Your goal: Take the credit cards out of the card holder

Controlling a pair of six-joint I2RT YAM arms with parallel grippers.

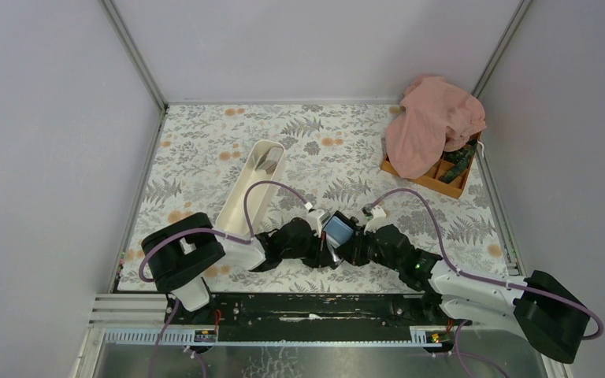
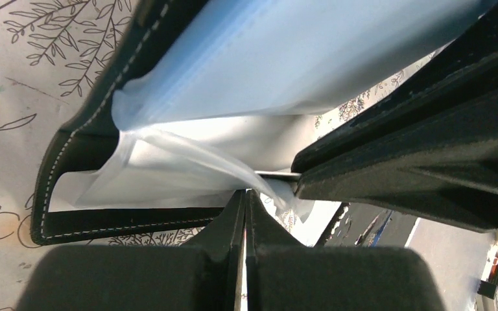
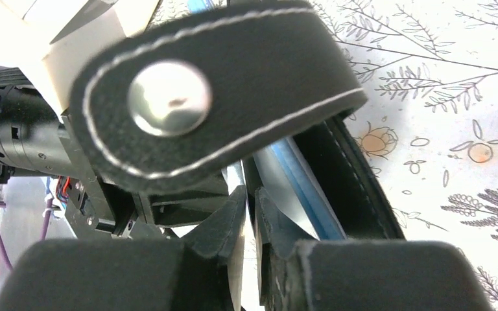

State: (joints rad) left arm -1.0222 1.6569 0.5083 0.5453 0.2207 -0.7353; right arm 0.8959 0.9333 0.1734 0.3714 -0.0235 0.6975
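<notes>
The black card holder (image 1: 336, 228) hangs open between my two grippers above the table's near middle, bluish-grey face up. My left gripper (image 1: 324, 240) is shut, its tips (image 2: 246, 192) pinching the clear inner sleeve (image 2: 188, 155) of the stitched black holder (image 2: 78, 142). My right gripper (image 1: 353, 240) comes in from the other side. Its jaws (image 3: 251, 194) stand a narrow slit apart, with a thin shiny sheet edge (image 3: 235, 175) lying against one finger. A blue-edged card (image 3: 292, 188) sits just beside that gripper's fingers, inside the holder. The snap strap (image 3: 220, 97) hangs over them.
A long white tray (image 1: 254, 185) lies at an angle behind the left arm. At the back right an orange compartment box (image 1: 433, 177) is half covered by a pink cloth (image 1: 433, 122). Grey walls enclose the floral table (image 1: 205, 134).
</notes>
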